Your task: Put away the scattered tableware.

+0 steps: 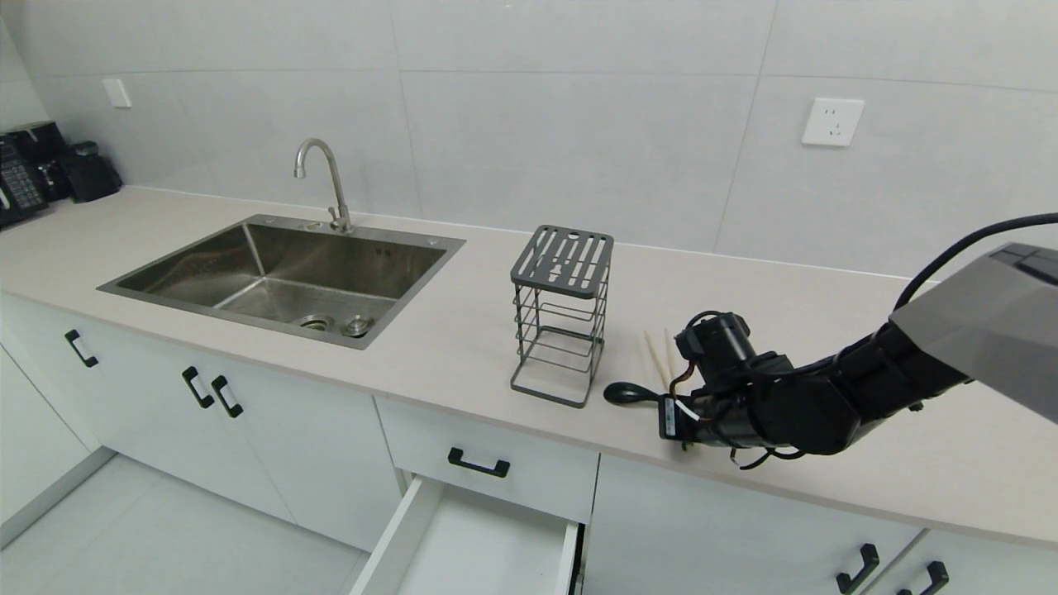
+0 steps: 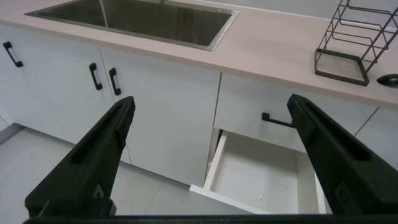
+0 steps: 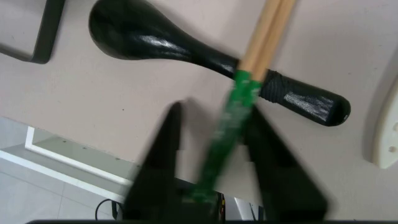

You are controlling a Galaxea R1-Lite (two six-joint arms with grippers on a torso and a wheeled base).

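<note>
A black spoon (image 1: 626, 393) (image 3: 155, 40) lies on the beige counter, right of the wire rack (image 1: 560, 322). A pair of wooden chopsticks (image 1: 657, 357) (image 3: 261, 43) with green ends lies across the spoon's handle. My right gripper (image 1: 676, 420) (image 3: 216, 115) hangs low over them, nearly closed, with one finger on each side of the green ends. My left gripper (image 2: 211, 106) is open and holds nothing, out in front of the cabinet doors above the floor.
Below the counter a white drawer (image 1: 471, 545) (image 2: 261, 174) stands pulled out. The steel sink (image 1: 231, 316) with its tap is to the left. The edge of a white item (image 3: 388, 130) lies beside the spoon's handle.
</note>
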